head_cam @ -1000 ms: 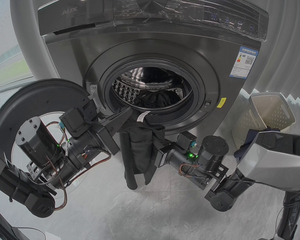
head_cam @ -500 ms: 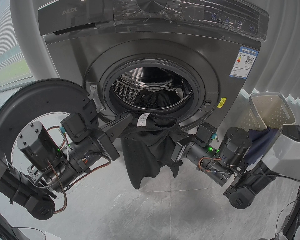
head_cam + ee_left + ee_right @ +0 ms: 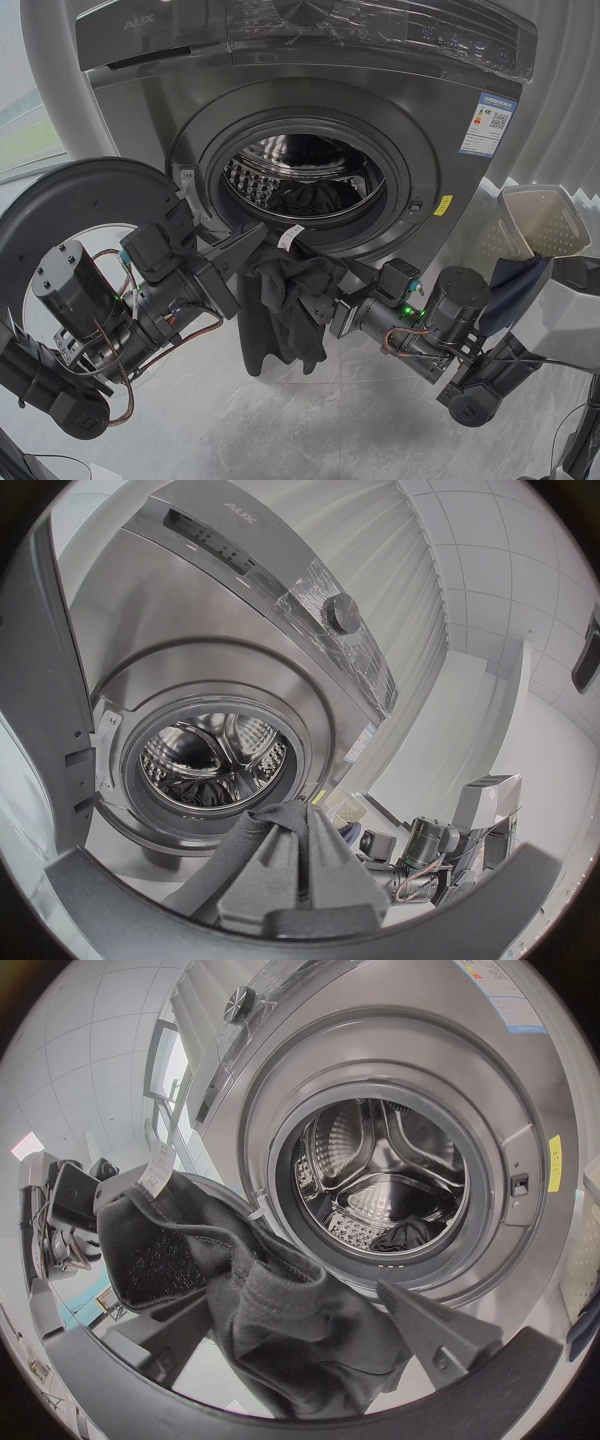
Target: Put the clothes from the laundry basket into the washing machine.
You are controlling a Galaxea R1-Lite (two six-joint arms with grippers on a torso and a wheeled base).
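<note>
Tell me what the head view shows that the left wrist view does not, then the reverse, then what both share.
Head view, not left wrist view: the white tag on the black garment, and the garment's long lower part hanging toward the floor.

Left wrist view, not head view: the tiled ceiling and the white wall beyond the curtain.

Both: the washing machine with its door open, dark clothes in its drum, the laundry basket, and the left gripper shut on the black garment.
</note>
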